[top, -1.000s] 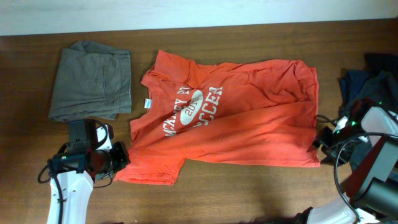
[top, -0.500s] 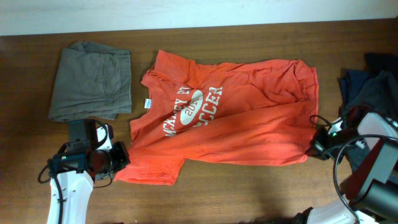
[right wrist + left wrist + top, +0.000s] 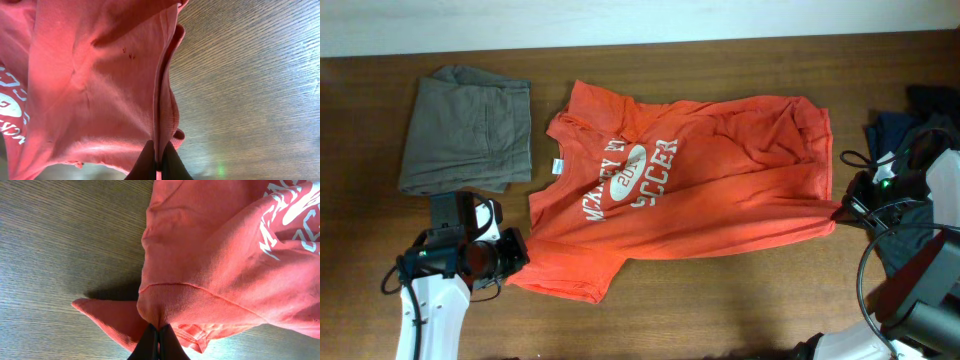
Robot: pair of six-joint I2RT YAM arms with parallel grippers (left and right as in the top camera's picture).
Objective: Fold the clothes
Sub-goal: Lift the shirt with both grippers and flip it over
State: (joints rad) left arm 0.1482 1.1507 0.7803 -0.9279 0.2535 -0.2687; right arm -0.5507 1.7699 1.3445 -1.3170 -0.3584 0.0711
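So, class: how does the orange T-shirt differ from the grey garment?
The orange T-shirt lies spread out; the grey garment is folded. The T-shirt bears white lettering; the grey garment is plain. The left gripper and right gripper pinch the T-shirt, not the grey garment. Both rest on the table.

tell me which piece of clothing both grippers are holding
The orange T-shirt with white lettering: the left gripper pinches its sleeve, the right gripper its bottom edge. The folded grey garment and the dark pile lie ungripped.
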